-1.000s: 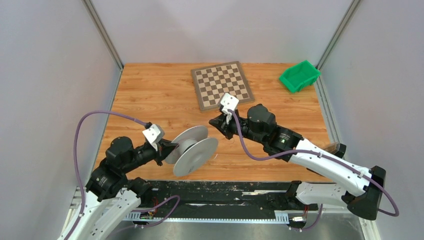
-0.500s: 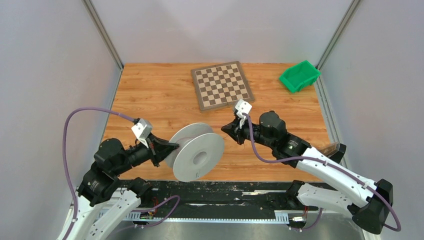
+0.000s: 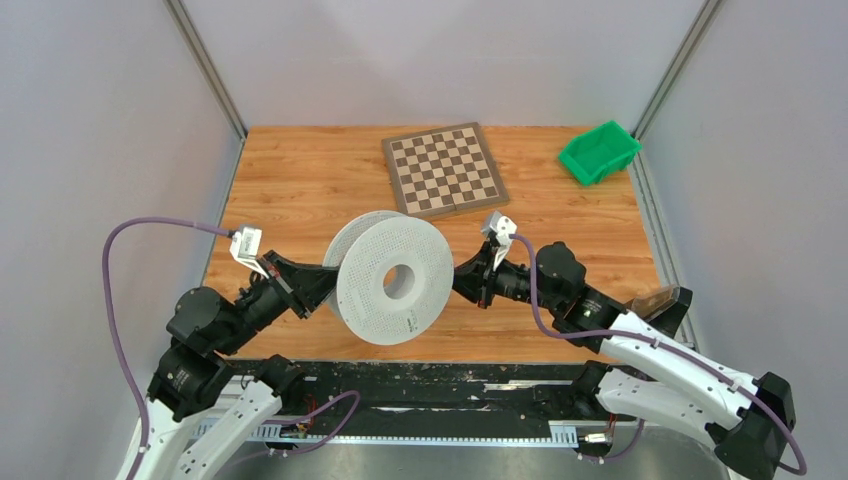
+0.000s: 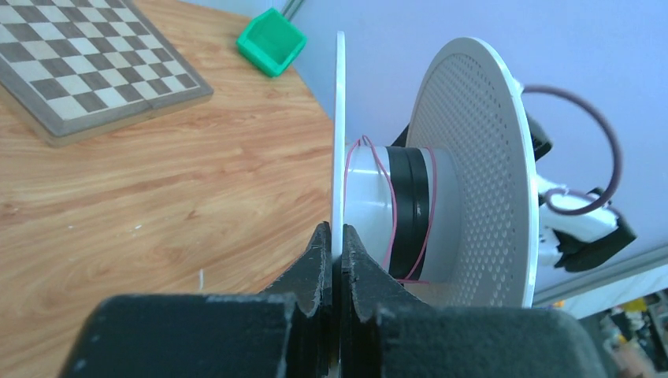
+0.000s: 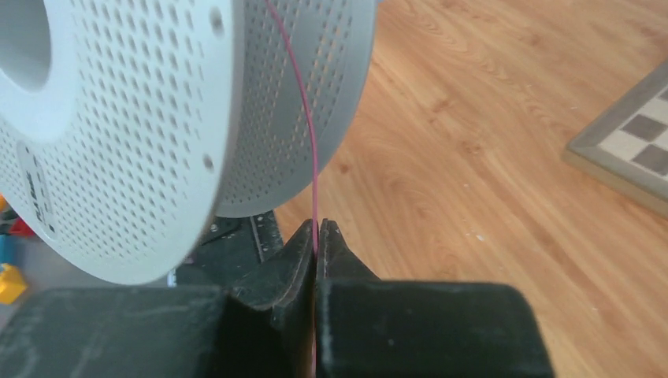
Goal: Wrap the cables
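A white perforated spool (image 3: 390, 278) is held above the table's near middle. My left gripper (image 3: 325, 283) is shut on the rim of one flange (image 4: 339, 134). The hub (image 4: 370, 205) carries a black band and a few turns of thin pink cable (image 4: 429, 205). My right gripper (image 3: 462, 280) is shut on the pink cable (image 5: 309, 134), which runs straight from the jaws up between the two flanges (image 5: 118, 134). The right gripper (image 5: 317, 236) sits just right of the spool.
A chessboard (image 3: 444, 168) lies at the back middle of the wooden table (image 3: 300, 180). A green bin (image 3: 598, 152) stands at the back right corner. Purple arm cables loop beside both arms. A black rail runs along the near edge.
The left arm rose and turned the spool so its perforated face points up toward the camera. The right gripper moved right and nearer, staying beside the spool with the cable.
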